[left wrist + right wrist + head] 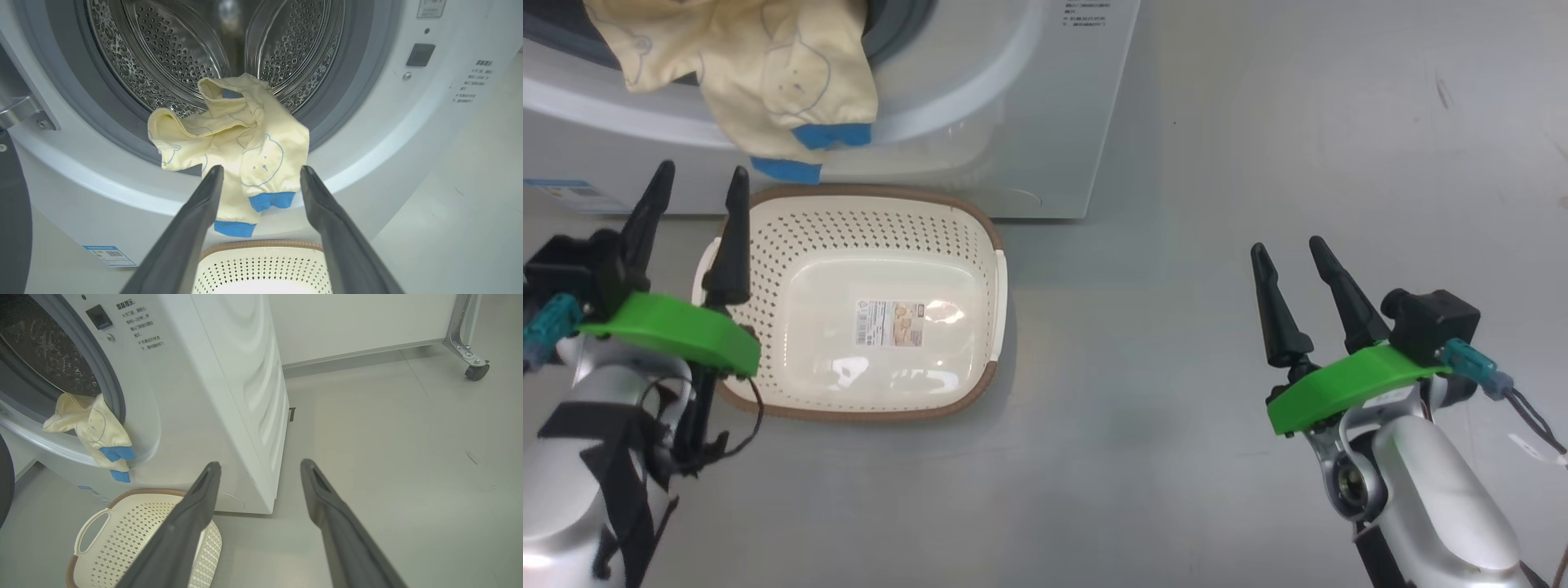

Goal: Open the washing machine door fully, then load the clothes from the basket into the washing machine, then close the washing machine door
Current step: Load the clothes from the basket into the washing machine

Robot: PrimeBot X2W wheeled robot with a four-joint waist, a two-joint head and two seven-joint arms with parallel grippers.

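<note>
The washing machine [1045, 122] stands with its mouth uncovered, and the steel drum [175, 49] shows inside. The clothes [768, 73], cream with bear outlines and blue cuffs, hang over the grey seal and down the front [245, 143] [94, 428]. On the floor below sits the basket [874, 233], its bare bottom and label sticker showing. A dark edge of the washing machine door [12, 228] lies at the left. My left gripper [697, 192] is open beside the basket's left rim, below the clothes [261, 169]. My right gripper [1287, 247] is open over bare floor, holding nothing.
Grey floor [1298, 122] stretches to the right of the machine. A metal frame on a castor wheel [476, 369] stands far right by the wall. A blue label sticker [568, 194] marks the machine's lower left corner.
</note>
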